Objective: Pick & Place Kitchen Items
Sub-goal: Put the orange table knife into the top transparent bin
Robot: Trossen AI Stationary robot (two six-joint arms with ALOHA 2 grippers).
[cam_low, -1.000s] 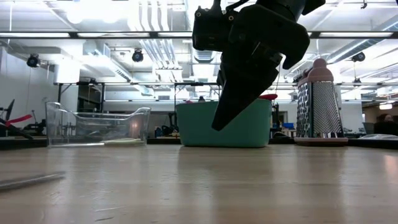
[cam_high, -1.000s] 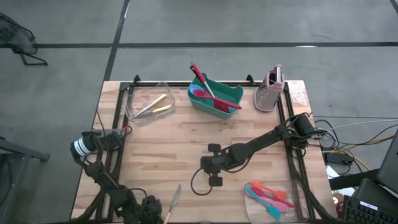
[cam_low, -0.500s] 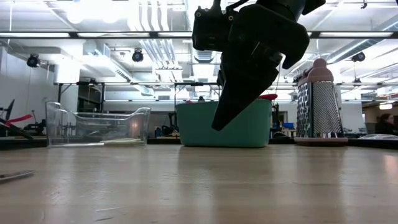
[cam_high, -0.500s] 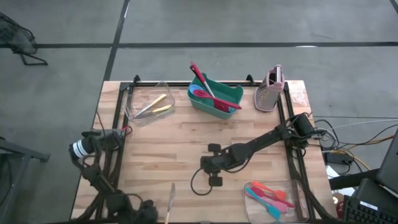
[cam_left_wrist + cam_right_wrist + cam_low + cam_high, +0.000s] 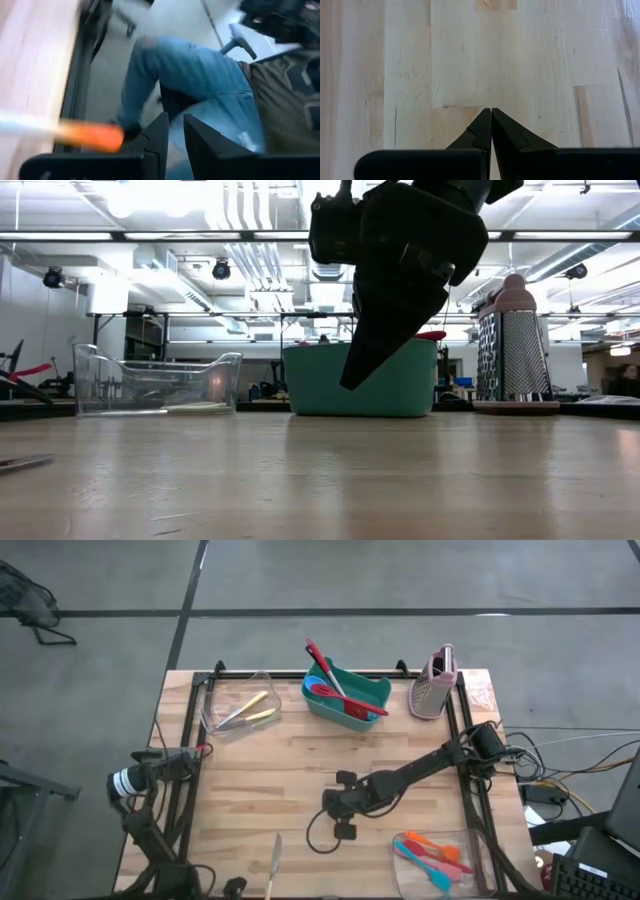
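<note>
A metal utensil with a yellow-orange handle (image 5: 272,865) lies flat on the wood by the table's near edge; it shows blurred in the left wrist view (image 5: 85,135) and at the low view's left margin (image 5: 18,463). My left gripper (image 5: 175,117) hangs at the near edge (image 5: 235,887), left of the utensil, its fingers a narrow gap apart with nothing between them. My right gripper (image 5: 491,111) is shut and empty above bare wood mid-table (image 5: 335,808), also in the low view (image 5: 346,383). More utensils sit in the green bin (image 5: 372,690).
A clear tub (image 5: 212,712) at the far left holds yellow-handled cutlery. A second clear tub (image 5: 478,840) at the near right holds orange, pink and teal spatulas. An upright grater (image 5: 435,685) stands at the far right. A seated person's leg (image 5: 190,75) shows beyond the table edge.
My left gripper has drawn back toward the table's near edge, rising and rolling about its own line. The utensil's far tip first swung a little toward the table's left, and it has since lain still.
</note>
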